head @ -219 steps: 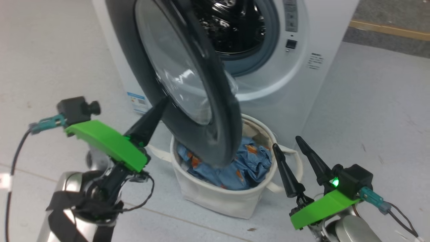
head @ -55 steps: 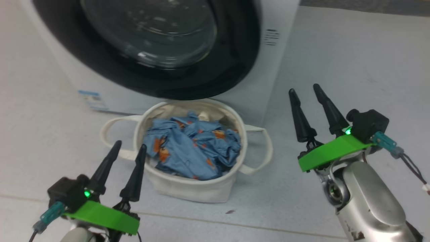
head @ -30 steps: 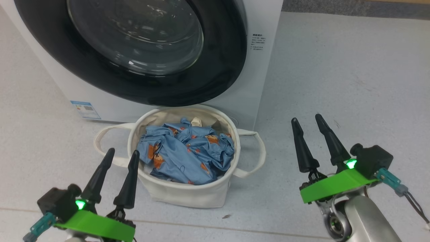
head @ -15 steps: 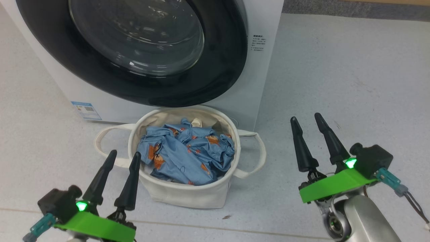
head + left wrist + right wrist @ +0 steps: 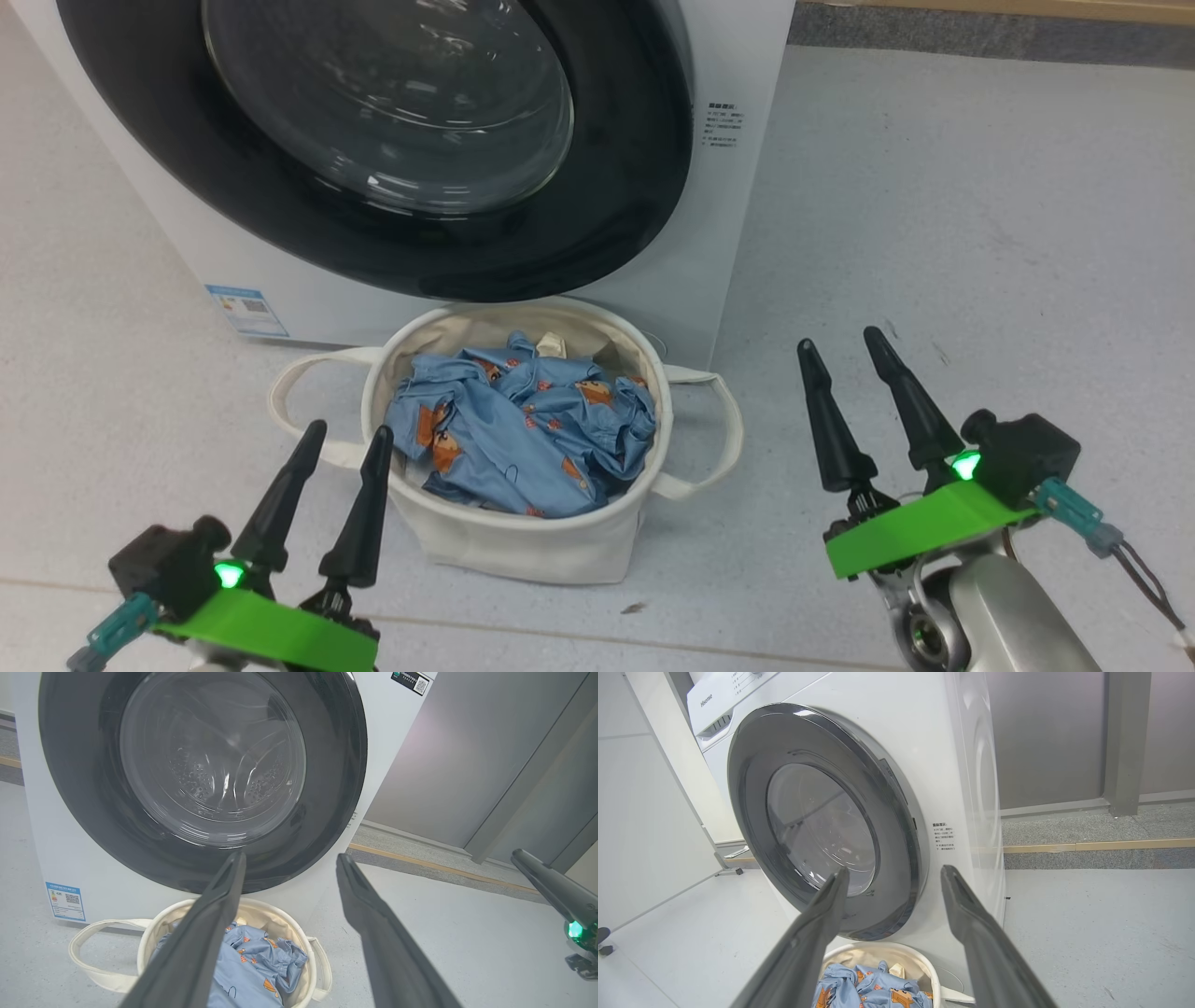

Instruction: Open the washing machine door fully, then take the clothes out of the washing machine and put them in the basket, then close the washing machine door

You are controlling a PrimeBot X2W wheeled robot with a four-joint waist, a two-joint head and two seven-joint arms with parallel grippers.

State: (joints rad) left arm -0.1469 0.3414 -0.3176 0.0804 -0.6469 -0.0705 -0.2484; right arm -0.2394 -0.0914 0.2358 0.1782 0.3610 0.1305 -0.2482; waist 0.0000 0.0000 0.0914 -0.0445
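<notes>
Below the washing machine door (image 5: 392,140), clothes (image 5: 523,439) inside the basket (image 5: 523,551)

The top edge of the head view is cutting off the door (image 5: 607,187) and the washer (image 5: 747,243). The bottom edge is cutting off both arms behind the left gripper (image 5: 350,427) and the right gripper (image 5: 838,337). The words on the blue sticker (image 5: 246,310) and the small print (image 5: 724,126) beside the door are showing too small to read. The basket (image 5: 523,546) is hiding the lower part of the clothes (image 5: 523,429). In the left wrist view, the left gripper's fingers (image 5: 196,952) are covering part of the basket and clothes, and the bottom edge is cutting both off. In the right wrist view, the bottom edge is cutting off most of the basket.
</notes>
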